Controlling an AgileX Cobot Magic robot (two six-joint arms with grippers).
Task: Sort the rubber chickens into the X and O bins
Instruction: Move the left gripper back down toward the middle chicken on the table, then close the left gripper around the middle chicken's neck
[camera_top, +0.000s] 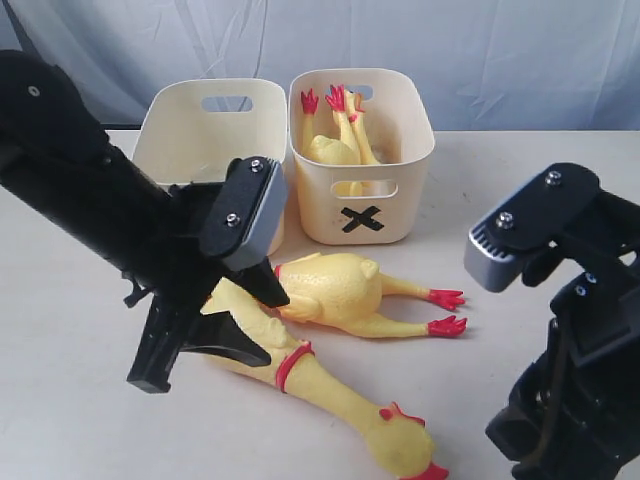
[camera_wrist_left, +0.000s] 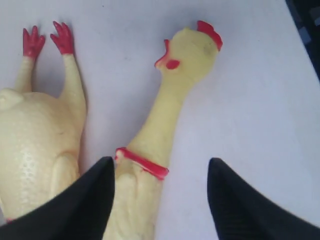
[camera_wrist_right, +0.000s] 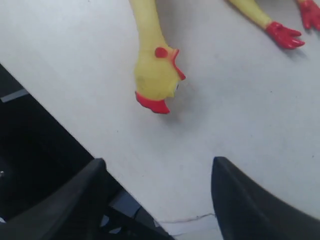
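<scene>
Two large yellow rubber chickens lie on the table. One (camera_top: 335, 290) has its red feet pointing right. The other (camera_top: 340, 390) stretches its long neck toward the front, head (camera_wrist_right: 155, 75) on the table. My left gripper (camera_wrist_left: 161, 162) is open and hovers well above this chicken's body, behind the red neck band (camera_wrist_left: 142, 162). The X bin (camera_top: 400, 150) at the back holds two small chickens (camera_top: 335, 140), feet up. Beside it stands a second cream tub (camera_top: 190, 120), its mark hidden by my left arm. My right gripper (camera_wrist_right: 160, 161) is open over bare table.
The right arm (camera_top: 580, 330) stands at the front right, near the chicken's head. A pale cloth backdrop hangs behind the tubs. The first chicken's red feet (camera_wrist_right: 282, 35) lie between the arms.
</scene>
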